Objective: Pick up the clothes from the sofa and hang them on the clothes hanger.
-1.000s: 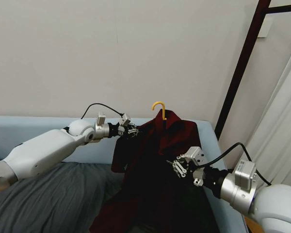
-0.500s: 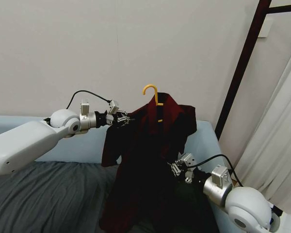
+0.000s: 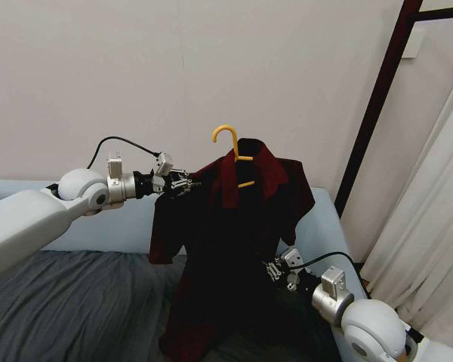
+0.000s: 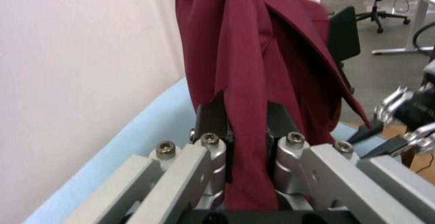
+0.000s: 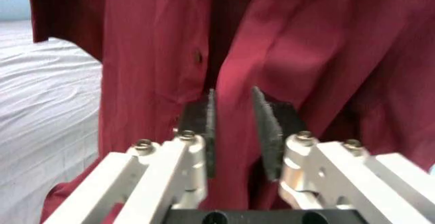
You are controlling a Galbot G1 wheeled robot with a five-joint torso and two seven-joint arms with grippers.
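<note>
A dark red shirt (image 3: 238, 241) on a yellow hanger (image 3: 228, 143) hangs in the air above the sofa. My left gripper (image 3: 180, 183) is shut on the shirt's shoulder and holds it up at the left of the collar. In the left wrist view the red cloth (image 4: 248, 81) runs between the left gripper's (image 4: 246, 132) dark pads. My right gripper (image 3: 275, 270) is lower, at the shirt's front near its right edge. In the right wrist view a fold of the shirt (image 5: 299, 40) lies loosely between the right gripper's (image 5: 233, 127) parted pads.
A light blue sofa (image 3: 113, 234) with a grey cover (image 3: 68, 309) lies below. The dark pole of the clothes rack (image 3: 374, 105) slants up at the right, with a white curtain (image 3: 434, 219) beside it. A plain wall is behind.
The left arm has lifted the shirt and hanger up and to the left. The right gripper has sunk and moved away from me, staying at the shirt's front.
</note>
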